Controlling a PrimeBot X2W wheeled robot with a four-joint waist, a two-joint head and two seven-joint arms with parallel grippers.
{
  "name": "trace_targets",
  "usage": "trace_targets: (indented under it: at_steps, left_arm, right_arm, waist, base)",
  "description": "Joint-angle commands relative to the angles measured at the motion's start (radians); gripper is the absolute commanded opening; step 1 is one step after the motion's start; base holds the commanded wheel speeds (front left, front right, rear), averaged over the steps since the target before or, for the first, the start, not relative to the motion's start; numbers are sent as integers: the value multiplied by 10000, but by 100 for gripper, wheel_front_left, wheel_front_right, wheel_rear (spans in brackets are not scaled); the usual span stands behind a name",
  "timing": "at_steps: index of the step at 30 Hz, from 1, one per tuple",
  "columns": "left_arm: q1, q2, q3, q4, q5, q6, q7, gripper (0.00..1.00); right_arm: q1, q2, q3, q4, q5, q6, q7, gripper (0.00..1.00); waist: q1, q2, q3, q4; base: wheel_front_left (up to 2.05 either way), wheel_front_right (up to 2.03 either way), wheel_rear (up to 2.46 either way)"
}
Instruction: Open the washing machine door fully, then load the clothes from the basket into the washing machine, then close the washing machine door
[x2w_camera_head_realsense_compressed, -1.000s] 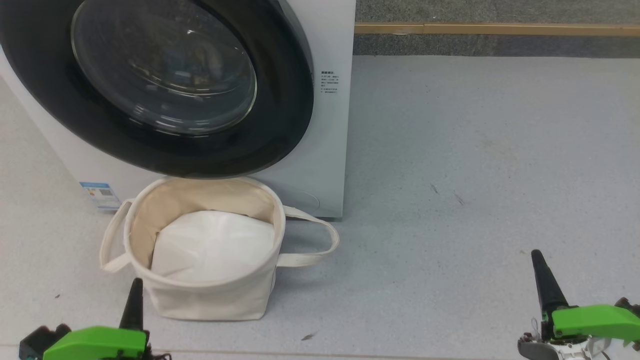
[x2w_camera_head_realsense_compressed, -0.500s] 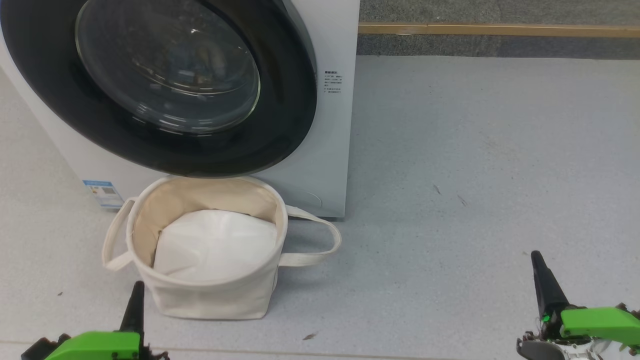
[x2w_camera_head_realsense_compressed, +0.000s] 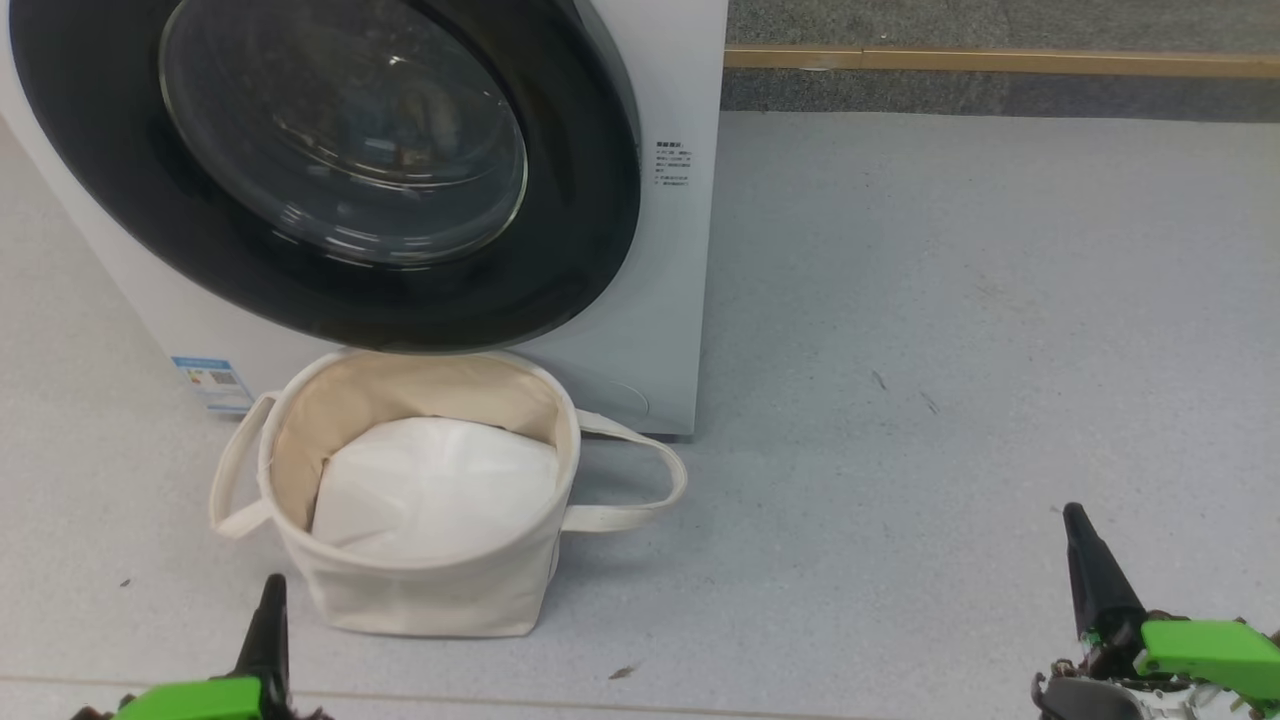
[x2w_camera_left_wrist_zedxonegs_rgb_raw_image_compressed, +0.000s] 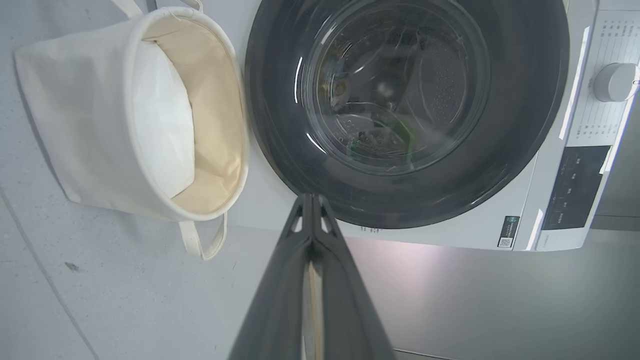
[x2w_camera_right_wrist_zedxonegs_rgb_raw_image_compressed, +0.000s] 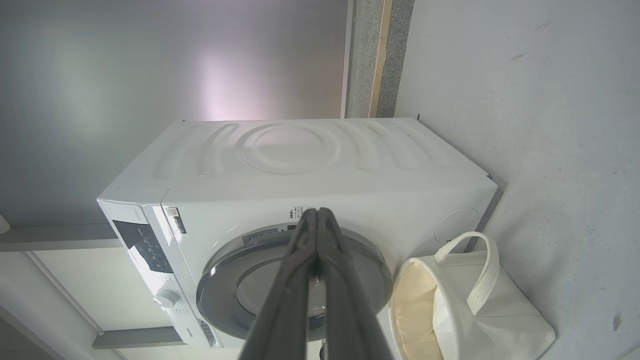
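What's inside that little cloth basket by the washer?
A plain white pad sits in the basket, with cream lining showing above it. Whatever lies under the pad is covered, so I cannot tell.

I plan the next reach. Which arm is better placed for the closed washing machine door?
Likely the left: the left fingers are by the basket, in line with the washing machine door. The right fingers are far aside, over the floor.

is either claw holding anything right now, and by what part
Nothing is held: the left claw and right claw are both shut and empty, clear of the basket.
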Motion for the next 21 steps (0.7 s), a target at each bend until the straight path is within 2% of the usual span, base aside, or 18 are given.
trace_targets:
  at_steps: [1,21]
  left_arm:
    - [-137,-26,448,-397,-180,13,81,0]
    - [-137,-30,453,-398,-178,13,85,0]
  right_arm:
    - [-415,-127,189,-307,252,4,85,0]
    - [-415,-127,189,-307,255,4,86,0]
  waist:
    - [0,-1,0,6]
    - [0,-1,0,6]
  base:
    - [0,0,0]
    - [0,0,0]
